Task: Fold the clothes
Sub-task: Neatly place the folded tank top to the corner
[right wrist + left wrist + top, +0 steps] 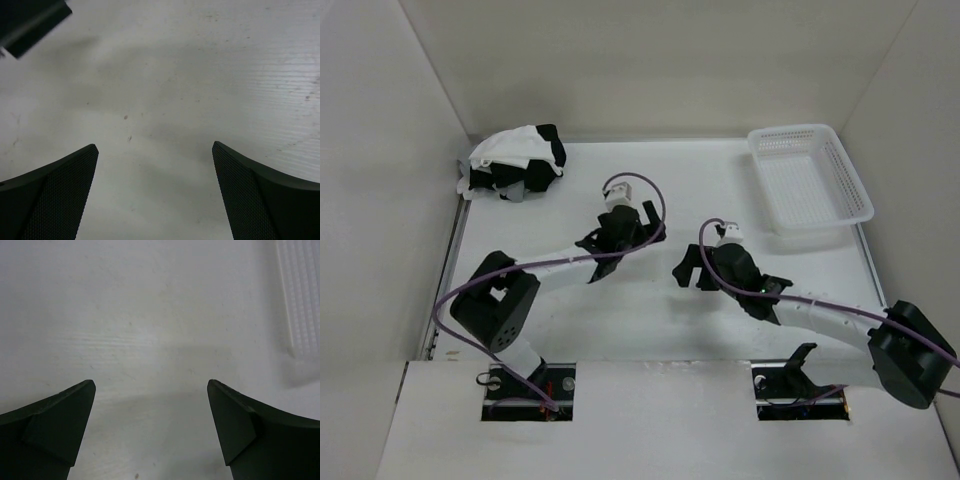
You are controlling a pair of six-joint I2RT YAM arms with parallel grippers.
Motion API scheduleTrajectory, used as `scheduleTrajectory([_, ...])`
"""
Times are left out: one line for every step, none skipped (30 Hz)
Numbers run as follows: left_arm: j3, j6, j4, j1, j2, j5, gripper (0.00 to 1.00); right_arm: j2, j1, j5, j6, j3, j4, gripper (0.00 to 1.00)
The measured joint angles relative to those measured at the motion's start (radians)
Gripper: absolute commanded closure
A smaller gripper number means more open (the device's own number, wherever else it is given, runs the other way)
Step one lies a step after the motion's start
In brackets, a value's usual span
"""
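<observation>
Our left gripper [151,385] is spread wide over the bare desk [660,320], with nothing between its fingers. The right gripper [155,145] is spread just as wide and also holds nothing. Both are left of the white mesh basket [790,132], the right one nearer to it.

The desk is white, faintly scuffed and speckled, and pale walls close it in on three sides. The basket sits by the far right edge. Bare surface lies open between it and the arms.

The clothes [505,150], a white top, lie well left of the basket in the opposite far corner, crumpled on a black bundle [542,165]. We cannot make out the straps. The left wrist view cuts off the basket at its right edge. The right wrist view shows a dark part in its upper left corner that we cannot identify.
</observation>
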Motion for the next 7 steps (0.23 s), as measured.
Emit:
scheduleTrajectory([-0.008, -0.001, -0.001, -0.034, 0.000, -0.002, 0.00, -0.014, 0.000, 0.016, 0.000, -0.007, -0.002, 0.00])
scheduleTrajectory([-0.016, -0.006, 0.002, -0.061, 0.000, -0.003, 0.00, -0.030, 0.000, 0.035, 0.000, -0.017, -0.001, 0.00])
scheduleTrajectory([-0.029, -0.010, 0.013, -0.085, 0.000, -0.006, 0.00, -0.047, 0.000, 0.051, 0.000, -0.026, -0.002, 0.00])
scheduleTrajectory([-0.047, -0.016, 0.025, -0.103, 0.000, -0.011, 0.00, -0.063, 0.000, 0.062, 0.000, -0.034, -0.002, 0.00])
scheduleTrajectory([-0.066, -0.024, 0.033, -0.115, 0.000, -0.018, 0.00, -0.080, 0.000, 0.072, 0.000, -0.043, -0.002, 0.00])
scheduleTrajectory([-0.082, -0.030, 0.033, -0.121, 0.000, -0.022, 0.00, -0.097, -0.001, 0.082, 0.001, -0.051, -0.001, 0.00])
scheduleTrajectory([-0.093, -0.036, 0.032, -0.122, 0.000, -0.024, 0.00, -0.112, -0.003, 0.088, 0.000, -0.058, -0.003, 0.00])
